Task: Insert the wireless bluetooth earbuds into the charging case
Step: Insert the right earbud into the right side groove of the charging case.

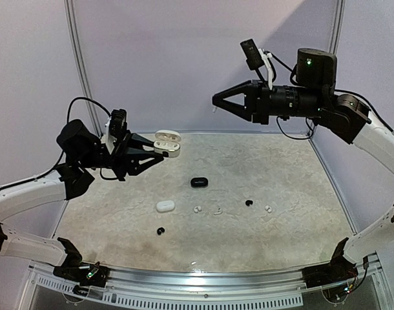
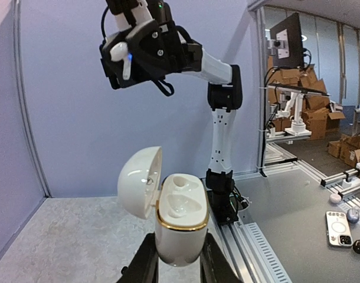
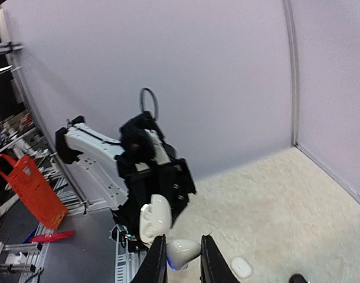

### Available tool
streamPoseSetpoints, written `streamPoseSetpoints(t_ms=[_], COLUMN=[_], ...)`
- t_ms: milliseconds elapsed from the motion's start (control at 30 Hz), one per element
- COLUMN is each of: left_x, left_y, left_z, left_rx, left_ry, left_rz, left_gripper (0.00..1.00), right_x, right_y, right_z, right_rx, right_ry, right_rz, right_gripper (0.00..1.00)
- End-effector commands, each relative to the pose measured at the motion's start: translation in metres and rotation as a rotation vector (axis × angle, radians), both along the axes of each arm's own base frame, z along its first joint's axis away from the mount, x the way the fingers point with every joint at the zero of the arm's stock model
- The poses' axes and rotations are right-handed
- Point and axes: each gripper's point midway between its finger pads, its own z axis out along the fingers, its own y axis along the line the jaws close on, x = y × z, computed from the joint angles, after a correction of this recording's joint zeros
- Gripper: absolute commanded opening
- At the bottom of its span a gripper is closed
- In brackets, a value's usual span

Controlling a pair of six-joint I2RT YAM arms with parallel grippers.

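Observation:
My left gripper (image 1: pixel 162 152) is shut on an open white charging case (image 1: pixel 167 144) and holds it high above the table's back left. In the left wrist view the case (image 2: pixel 180 221) has a gold rim, two empty wells and its lid (image 2: pixel 140 183) swung left, with my left gripper (image 2: pixel 179 262) clamped on its body. My right gripper (image 1: pixel 215 101) hangs high, right of the case, shut on a white earbud (image 3: pixel 185 252) with a blue light. Three white earbuds (image 1: pixel 197 209) (image 1: pixel 217 210) (image 1: pixel 269 208) and two black ones (image 1: pixel 248 203) (image 1: pixel 160 231) lie on the table.
A closed black case (image 1: pixel 199 182) and a closed white case (image 1: pixel 165 206) lie mid-table. Walls stand at the back and at both sides. The right wrist view also shows the held open case (image 3: pixel 153 219) and the white case (image 3: pixel 241 267) on the table.

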Motion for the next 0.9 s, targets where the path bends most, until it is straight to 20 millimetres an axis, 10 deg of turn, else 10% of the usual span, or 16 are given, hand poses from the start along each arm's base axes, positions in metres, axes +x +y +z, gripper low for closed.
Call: streamPoseSetpoints(t_ms=[0, 433, 867], left_x=[-0.014, -0.023, -0.025], left_y=[-0.001, -0.006, -0.007], left_z=[0.009, 0.006, 0.004], left_rx=[-0.005, 0.049, 0.054], left_ry=[-0.093, -0.059, -0.053], left_rz=[-0.103, -0.192, -0.193], left_gripper=[0.00, 0.00, 0.00], right_x=[-0.045, -0.091, -0.083], right_y=[0.033, 0.064, 0.083], right_z=[0.023, 0.001, -0.032], right_rx=[0.100, -0.025, -0.151], right_ry=[-0.155, -0.318, -0.333], right_rz=[0.278, 0.486, 0.485], right_gripper=[0.00, 0.00, 0.00])
